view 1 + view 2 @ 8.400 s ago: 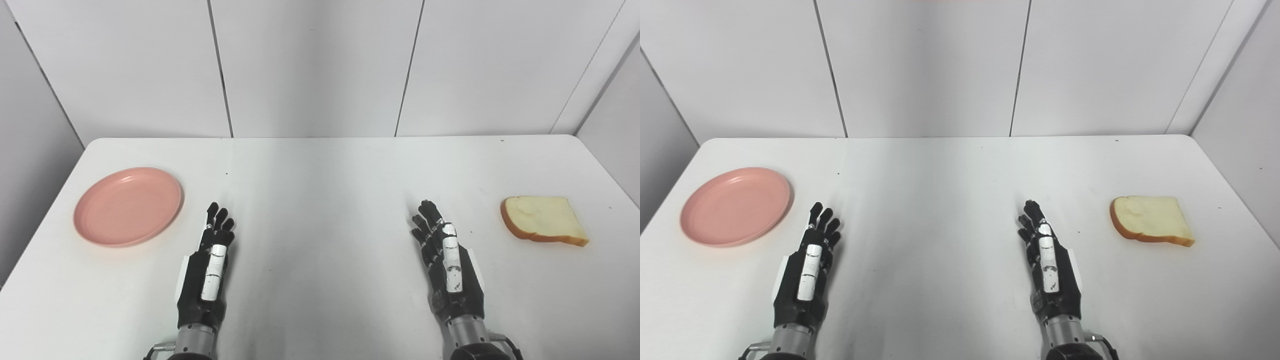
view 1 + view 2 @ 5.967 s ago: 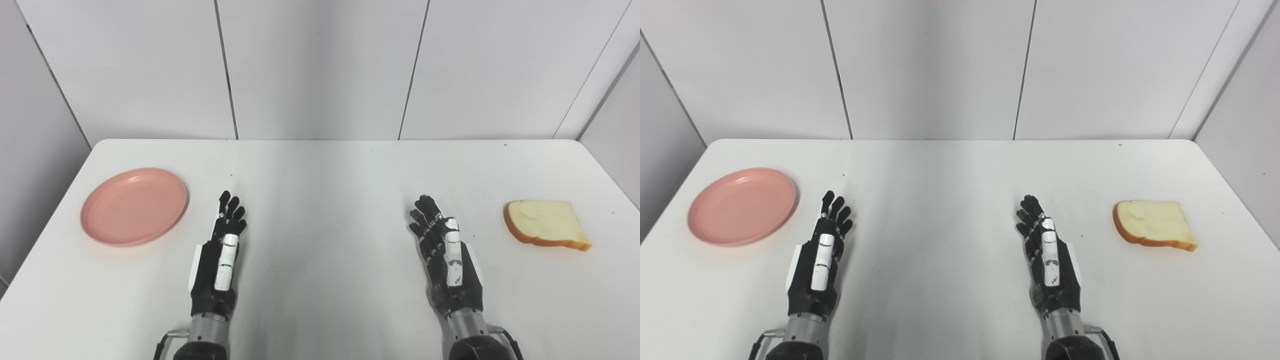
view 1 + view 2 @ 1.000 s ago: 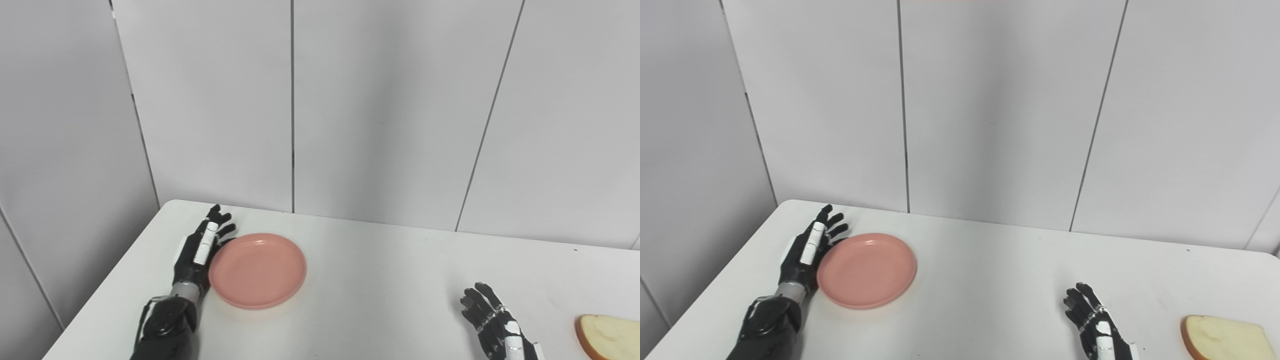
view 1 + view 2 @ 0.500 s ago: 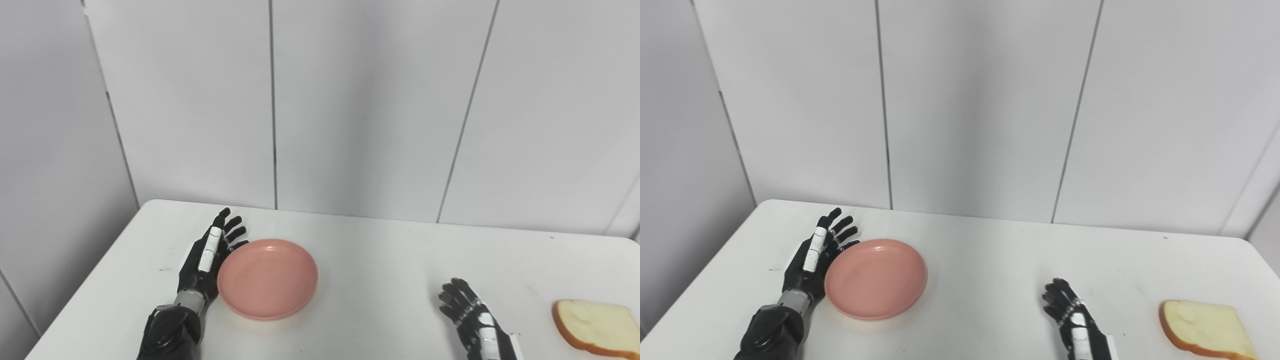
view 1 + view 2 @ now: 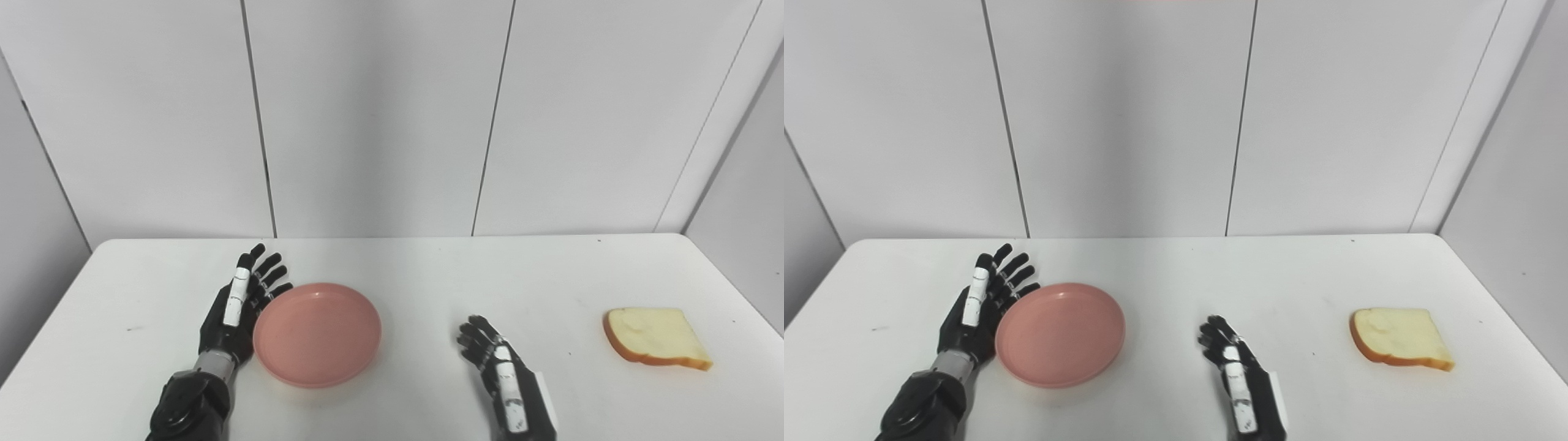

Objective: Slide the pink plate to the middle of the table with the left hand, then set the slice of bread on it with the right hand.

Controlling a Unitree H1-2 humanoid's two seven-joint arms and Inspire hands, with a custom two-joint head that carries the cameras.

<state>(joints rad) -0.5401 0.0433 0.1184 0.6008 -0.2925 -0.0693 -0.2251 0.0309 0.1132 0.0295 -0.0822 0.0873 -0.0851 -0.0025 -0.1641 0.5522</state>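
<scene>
The pink plate (image 5: 317, 334) lies flat on the white table (image 5: 422, 263), left of the middle. My left hand (image 5: 239, 306) stands on edge against the plate's left rim, fingers straight and apart, holding nothing. My right hand (image 5: 505, 386) rests open near the front edge, a little right of the plate and apart from it. The slice of bread (image 5: 655, 337) lies flat at the right side of the table, well clear of my right hand. In the right eye view the plate (image 5: 1059, 334) and the bread (image 5: 1399, 338) stand the same way.
Grey wall panels (image 5: 380, 116) close off the table's far edge and both sides. Bare tabletop lies on either side of my right hand, between the plate and the bread. Small dark specks mark the surface.
The camera has swung right and the whole picture shifted. My left hand has pushed the plate rightward across the table, staying against its left rim. The bread has not moved.
</scene>
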